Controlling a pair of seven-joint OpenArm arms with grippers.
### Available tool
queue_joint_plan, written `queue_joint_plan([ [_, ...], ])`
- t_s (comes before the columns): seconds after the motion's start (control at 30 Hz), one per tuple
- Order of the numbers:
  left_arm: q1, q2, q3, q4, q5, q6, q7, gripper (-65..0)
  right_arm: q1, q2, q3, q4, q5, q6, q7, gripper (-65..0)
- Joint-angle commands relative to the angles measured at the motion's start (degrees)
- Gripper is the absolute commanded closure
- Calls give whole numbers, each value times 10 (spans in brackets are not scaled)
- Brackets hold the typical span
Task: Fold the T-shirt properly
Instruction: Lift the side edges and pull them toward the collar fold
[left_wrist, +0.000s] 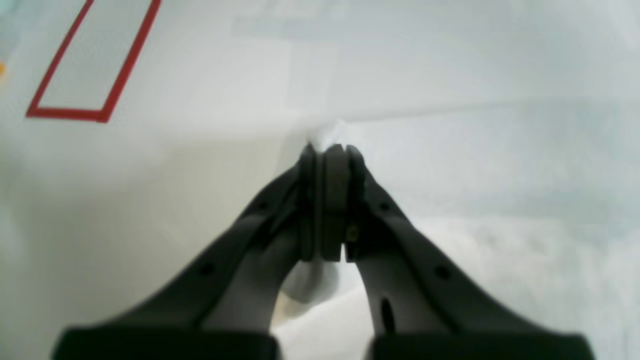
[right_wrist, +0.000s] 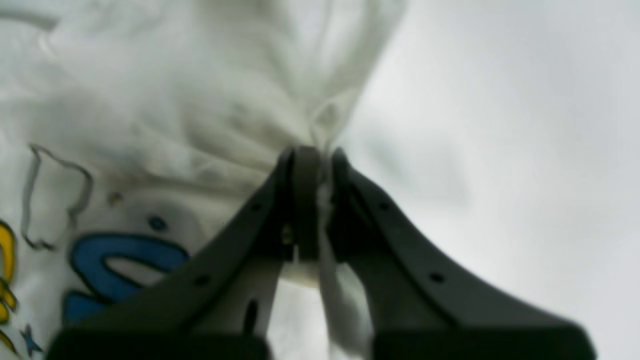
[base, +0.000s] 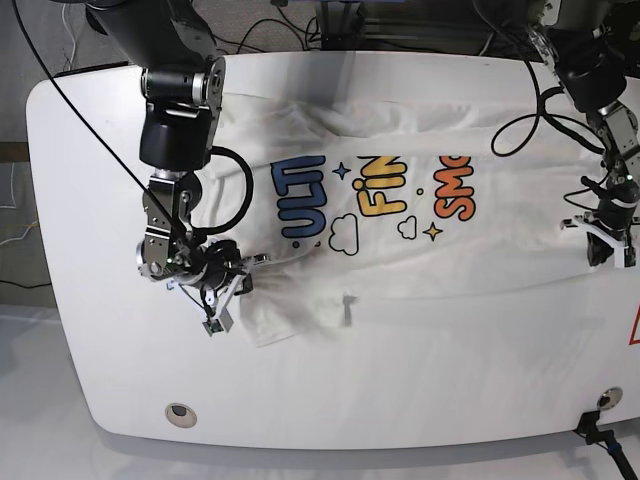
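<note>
Left wrist view: left gripper (left_wrist: 327, 150) has its jaws pressed together, with a small tuft of white cloth from the T-shirt (left_wrist: 500, 165) showing just above the tips. More white cloth shows through the gap lower down between the fingers. The shirt spreads to the right of the claw; the bare table (left_wrist: 125, 200) lies to the left. A red outlined rectangle (left_wrist: 95, 55) is marked on the table at upper left.

Right wrist view: right gripper (right_wrist: 316, 152) is closed on a gathered bunch of the T-shirt (right_wrist: 200, 115); a strip of cloth hangs down between the fingers. Creases fan out up and left from the pinch. Blue and yellow print shows at lower left. Plain table (right_wrist: 500, 150) fills the right side.

Base view: the T-shirt (base: 400, 260) lies print side up across the middle of the white table (base: 400, 400), rumpled along the far edge. Right gripper (base: 222, 285) sits at the shirt's end on the picture's left, near the blue letters. Left gripper (base: 605, 240) sits at the opposite end, on the picture's right; how tightly it is closed is not readable from here. Black cables (base: 520, 130) trail over the far right corner.
</note>
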Motion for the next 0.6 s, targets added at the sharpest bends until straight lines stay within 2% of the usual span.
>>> queue_joint_plan([
  [0.0,2,-14,-2,42,-8,1,-14,0,-5,3,1,61,7,1,-21,0],
  [0.17,27,-14,-2,60,-8,-43,-14,0,-56,2,1,164,7,1,-97,0],
  [0.4,82,-14,-2,106,-8,-70,-12,0,-115,0,0,288,7,1,-208,0],
  [0.57,89,-6,-2,146,-8,-91,46,0,-132,-2,-1,350,8,2,-266,0],
])
